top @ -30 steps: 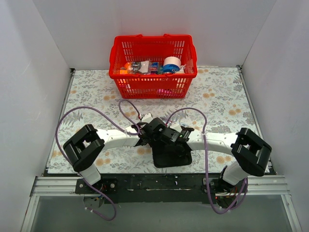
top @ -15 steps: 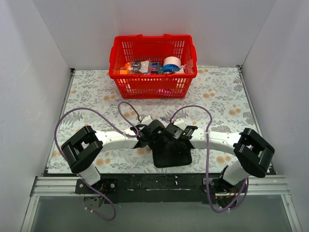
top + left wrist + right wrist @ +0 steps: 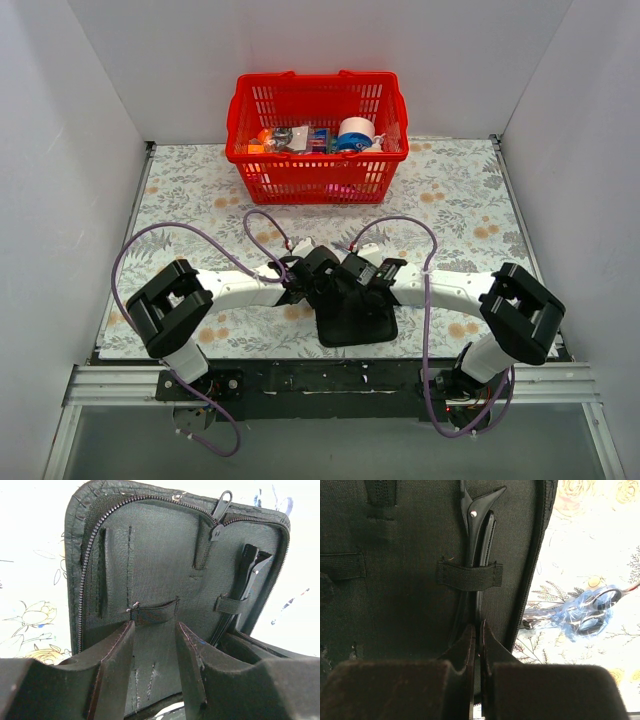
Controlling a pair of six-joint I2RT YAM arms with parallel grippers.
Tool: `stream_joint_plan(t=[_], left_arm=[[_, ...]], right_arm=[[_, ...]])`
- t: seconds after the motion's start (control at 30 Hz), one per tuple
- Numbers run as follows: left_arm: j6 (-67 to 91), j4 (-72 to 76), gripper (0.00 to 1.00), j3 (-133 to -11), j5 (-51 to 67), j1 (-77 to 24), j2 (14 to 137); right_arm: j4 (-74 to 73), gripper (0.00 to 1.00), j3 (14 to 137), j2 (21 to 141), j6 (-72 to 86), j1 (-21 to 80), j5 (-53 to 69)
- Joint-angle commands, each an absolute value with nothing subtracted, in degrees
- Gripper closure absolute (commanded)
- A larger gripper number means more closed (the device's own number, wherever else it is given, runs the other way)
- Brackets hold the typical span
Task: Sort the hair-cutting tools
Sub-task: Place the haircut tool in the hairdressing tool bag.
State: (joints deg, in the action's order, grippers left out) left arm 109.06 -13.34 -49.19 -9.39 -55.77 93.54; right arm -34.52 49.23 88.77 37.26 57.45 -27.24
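The black pouch [image 3: 356,322] lies open on the flowered cloth, with both grippers over it. My left gripper [image 3: 154,625] is open and empty above the pouch's lining [image 3: 150,555], just short of an elastic loop. My right gripper [image 3: 477,627] is shut on the lower end of the slim black clip [image 3: 478,535], which sits under an elastic strap [image 3: 469,575] in the pouch. The clip also shows in the left wrist view [image 3: 248,570]. Silver scissors with dark loops, wrapped in pale blue plastic [image 3: 587,615], lie on the cloth right of the pouch; I cannot tell whether one or two. They are hidden in the top view.
A red plastic basket [image 3: 245,150] with tape and small items stands at the back middle. White walls close in the left, right and back. Purple cables loop over both arms near the pouch.
The left gripper has hardly moved over the open pouch. The right gripper has shifted slightly away from me along the clip. The pouch has stayed in place.
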Motion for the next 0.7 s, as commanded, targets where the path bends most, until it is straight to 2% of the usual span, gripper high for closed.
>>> stream_joint_plan(t=[0.0, 0.67], left_arm=[[108.72, -16.79, 0.62, -46.58, -8.17, -57.92, 95.19], [108.81, -16.96, 0.62, -45.97, -8.0, -57.66, 94.4]], right_arm=[[-6.95, 0.99, 50.71, 95.97, 41.49, 55.46, -20.39], [-1.32, 0.99, 53.61, 98.09, 40.61, 55.46, -20.13]])
